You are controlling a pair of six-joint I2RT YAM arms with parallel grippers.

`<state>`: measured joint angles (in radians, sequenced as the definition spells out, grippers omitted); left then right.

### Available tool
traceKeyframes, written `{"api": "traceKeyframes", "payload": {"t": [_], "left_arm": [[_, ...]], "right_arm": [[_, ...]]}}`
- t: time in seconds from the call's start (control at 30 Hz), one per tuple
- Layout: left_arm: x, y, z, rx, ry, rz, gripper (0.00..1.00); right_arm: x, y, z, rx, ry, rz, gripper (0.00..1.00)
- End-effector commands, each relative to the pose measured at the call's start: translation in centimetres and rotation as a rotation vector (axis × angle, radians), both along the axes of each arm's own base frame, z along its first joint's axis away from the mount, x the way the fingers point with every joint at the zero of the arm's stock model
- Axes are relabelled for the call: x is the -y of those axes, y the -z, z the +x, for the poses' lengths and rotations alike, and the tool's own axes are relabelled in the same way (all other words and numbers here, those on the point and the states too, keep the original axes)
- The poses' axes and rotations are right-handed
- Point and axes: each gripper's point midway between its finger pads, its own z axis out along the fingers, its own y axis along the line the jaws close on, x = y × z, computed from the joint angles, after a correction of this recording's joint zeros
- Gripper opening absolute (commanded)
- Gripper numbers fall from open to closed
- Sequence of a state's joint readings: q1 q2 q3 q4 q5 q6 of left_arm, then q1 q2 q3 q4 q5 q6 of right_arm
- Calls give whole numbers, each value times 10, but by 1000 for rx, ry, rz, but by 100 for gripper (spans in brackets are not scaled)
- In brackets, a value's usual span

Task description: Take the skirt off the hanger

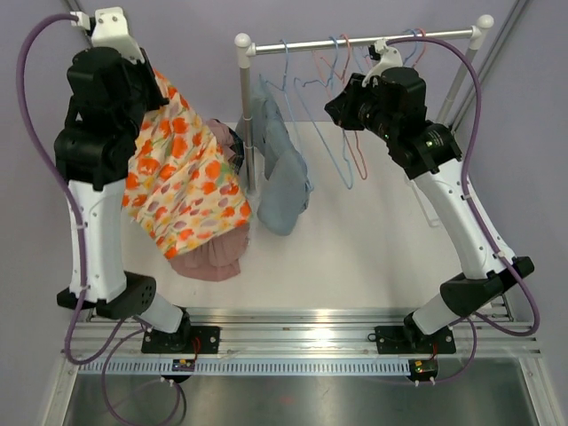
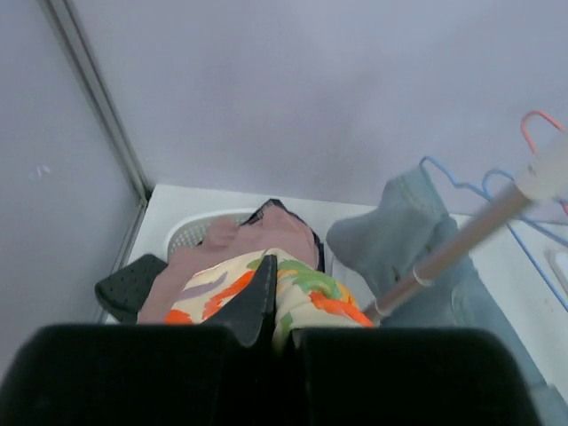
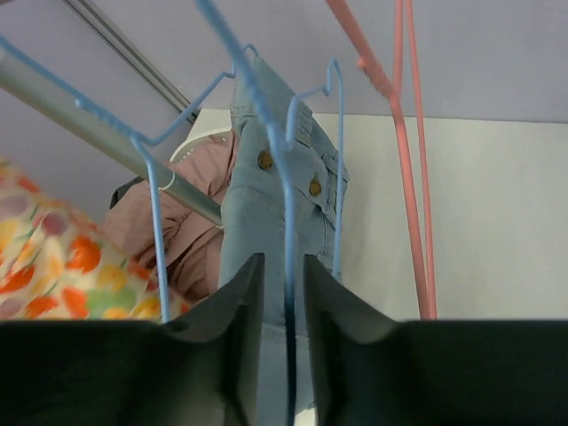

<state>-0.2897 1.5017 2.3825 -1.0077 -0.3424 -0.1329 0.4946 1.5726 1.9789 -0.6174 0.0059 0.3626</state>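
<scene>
Right, the orange-and-yellow floral cloth skirt (image 1: 182, 182) hangs off the left gripper (image 2: 275, 306) in the upper left of the overhead view. It drapes down over a dusty-pink garment (image 1: 209, 262) heaped below it. From the left wrist camera, the black fingers (image 2: 257, 302) are pressed together with the floral cloth pinched between them. The fabric spills out just past the tips, above the pink garment and the white mesh basket (image 2: 191, 235) beneath.

Over to the right gripper (image 3: 284, 262), up by the silver metal rail (image 1: 355, 42) at the top of the overhead view. Its fingers stand a narrow slot apart, and a thin blue wire hanger (image 3: 287, 231) runs straight down between them. There's a sliver of gap on each side, so I cannot tell if either pad actually touches the wire.

The skirt sits well to the left of those fingers, only its bright edge showing in the lower left of the right wrist view. Straight beyond the tips hangs a pale blue denim garment (image 3: 253, 213) with brown buttons. A pink wire hanger (image 3: 417, 177) is just to its right, over the white table (image 1: 373, 240).
</scene>
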Motion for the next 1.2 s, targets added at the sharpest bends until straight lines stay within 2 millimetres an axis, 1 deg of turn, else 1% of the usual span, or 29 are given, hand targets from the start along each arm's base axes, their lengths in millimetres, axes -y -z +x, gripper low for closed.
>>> {"api": "traceKeyframes", "payload": {"t": [0.0, 0.03, 0.07, 0.1, 0.13, 0.17, 0.2, 0.27, 0.3, 0.33, 0.37, 0.4, 0.47, 0.53, 0.57, 0.6, 0.63, 0.67, 0.73, 0.77, 0.8, 0.87, 0.9, 0.97, 1.0, 1.07, 1.1, 1.13, 1.17], "left_arm": [[-19, -7, 50, 48, 40, -56, 0], [-25, -2, 60, 44, 27, -96, 0], [-42, 8, 72, 26, -4, -121, 0], [-38, 29, 93, -11, 32, -143, 0], [-33, 45, 103, -45, 55, -158, 0], [-33, 57, 113, -60, 56, -156, 0], [-32, 96, 124, -150, 52, -159, 0], [-35, 131, 133, -221, 28, -154, 7], [-41, 150, 136, -259, -5, -149, 19], [-53, 177, 138, -320, -40, -157, 79], [-58, 192, 136, -362, -62, -161, 99], [-61, 200, 134, -390, -87, -165, 99], [-67, 205, 124, -419, -132, -164, 99], [-69, 197, 112, -396, -149, -166, 99], [-68, 187, 100, -361, -144, -168, 99], [-66, 182, 92, -346, -126, -164, 99], [-64, 177, 84, -334, -116, -164, 99], [-63, 173, 69, -322, -109, -163, 99], [-57, 172, 56, -321, -74, -167, 99], [-55, 182, 47, -343, -66, -172, 99], [-48, 173, 34, -318, -31, -181, 99], [-47, 175, 19, -311, -27, -186, 99], [-39, 177, 4, -306, 9, -201, 99], [-35, 176, -8, -286, 26, -209, 99], [-33, 176, -21, -271, 38, -215, 99], [-30, 176, -29, -265, 50, -223, 99], [-26, 174, -34, -262, 69, -234, 99], [-23, 173, -39, -257, 80, -241, 99], [-20, 171, -42, -250, 96, -247, 99]], "right_arm": [[11, -18, -20, 40, -5, 25, 37], [17, -17, -19, 44, 22, 11, 57], [19, -19, -21, 48, 24, 7, 72], [22, -21, -25, 53, 27, 0, 84], [26, -25, -27, 69, 37, -8, 99], [30, -29, -32, 77, 37, -12, 99], [32, -38, -36, 100, 38, -8, 100], [34, -51, -44, 125, 25, 6, 100], [33, -65, -50, 152, 10, 25, 99], [24, -72, -58, 164, -56, 45, 99], [16, -76, -60, 170, -100, 56, 99], [2, -89, -72, 204, -204, 70, 99], [-17, -94, -79, 228, -292, 52, 99], [-31, -92, -69, 241, -322, -7, 99], [-41, -71, -54, 183, -328, -42, 100], [-40, -85, -53, 213, -322, -35, 99], [-43, -84, -48, 211, -322, -44, 99], [-50, -71, -37, 184, -328, -60, 99], [-54, -71, -28, 200, -324, -65, 99], [-58, -63, -19, 190, -321, -80, 99], [-57, -61, -13, 202, -303, -102, 99], [-61, -47, 3, 189, -286, -131, 100], [-61, -43, 8, 188, -275, -148, 99], [-67, -30, 19, 167, -273, -158, 99], [-69, -25, 22, 155, -277, -156, 99], [-75, -17, 26, 140, -287, -150, 99], [-77, -9, 28, 120, -293, -146, 98], [-78, -6, 28, 112, -295, -144, 88], [-80, -8, 26, 119, -299, -135, 70]]}}
